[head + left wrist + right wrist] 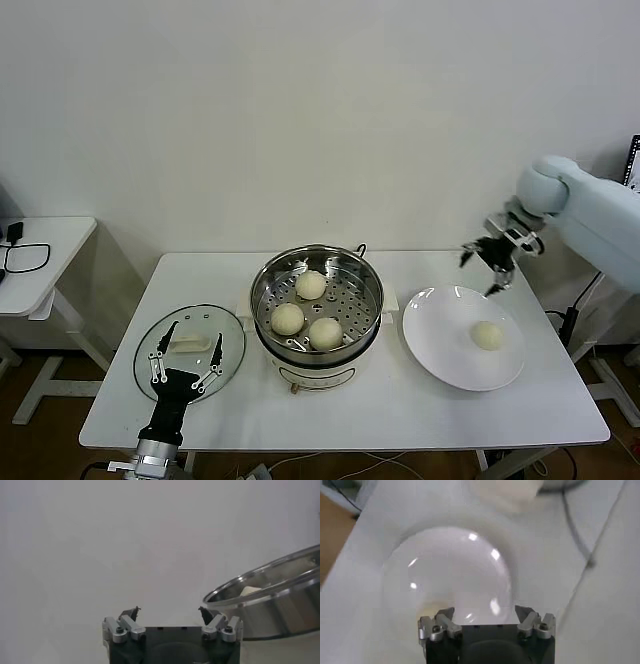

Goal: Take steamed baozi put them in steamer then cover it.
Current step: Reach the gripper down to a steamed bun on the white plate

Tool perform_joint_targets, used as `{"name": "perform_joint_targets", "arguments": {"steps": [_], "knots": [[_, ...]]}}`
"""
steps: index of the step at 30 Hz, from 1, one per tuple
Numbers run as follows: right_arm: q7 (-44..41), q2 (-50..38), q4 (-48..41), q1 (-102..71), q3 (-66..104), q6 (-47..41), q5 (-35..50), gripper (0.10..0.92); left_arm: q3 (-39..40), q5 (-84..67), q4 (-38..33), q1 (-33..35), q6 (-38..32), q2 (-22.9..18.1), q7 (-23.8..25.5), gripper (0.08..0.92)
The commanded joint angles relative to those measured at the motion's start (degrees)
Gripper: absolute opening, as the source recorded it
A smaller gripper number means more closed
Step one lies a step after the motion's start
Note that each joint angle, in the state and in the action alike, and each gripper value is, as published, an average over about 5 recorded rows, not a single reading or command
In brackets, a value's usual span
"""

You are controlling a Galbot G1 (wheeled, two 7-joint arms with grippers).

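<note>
Left gripper (pixel 186 353): low at the near left of the head view, on a dark wrist that rises from the bottom edge, its two fingers spread apart with nothing between them; the left wrist view shows the same spread fingers (pixel 129 621). Right gripper (pixel 490 262): raised at the far right, carried on a pale, bulky arm that enters from the right edge, pointing downward with its fingers likewise spread and holding nothing, as the right wrist view confirms (pixel 486 614).

Bare lab setup, white table (pixel 420 400), blank wall (pixel 300 100)
</note>
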Motion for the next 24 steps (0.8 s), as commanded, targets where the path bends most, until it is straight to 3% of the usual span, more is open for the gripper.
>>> {"name": "perform_joint_targets", "arguments": {"steps": [1,24], "knots": [[1.99,-2.77,-7.74,-11.34,4.24,-4.32,-2.11,0.823,-0.02,0.08,0.17,0.00,-0.04,-0.01,0.02,0.823],[7.11,4.92,-13.41,-16.40,7.48,-4.82,-2.60,0.823,-0.63,0.05,0.44,0.29,-0.33,-0.10,-0.03,0.823]]}}
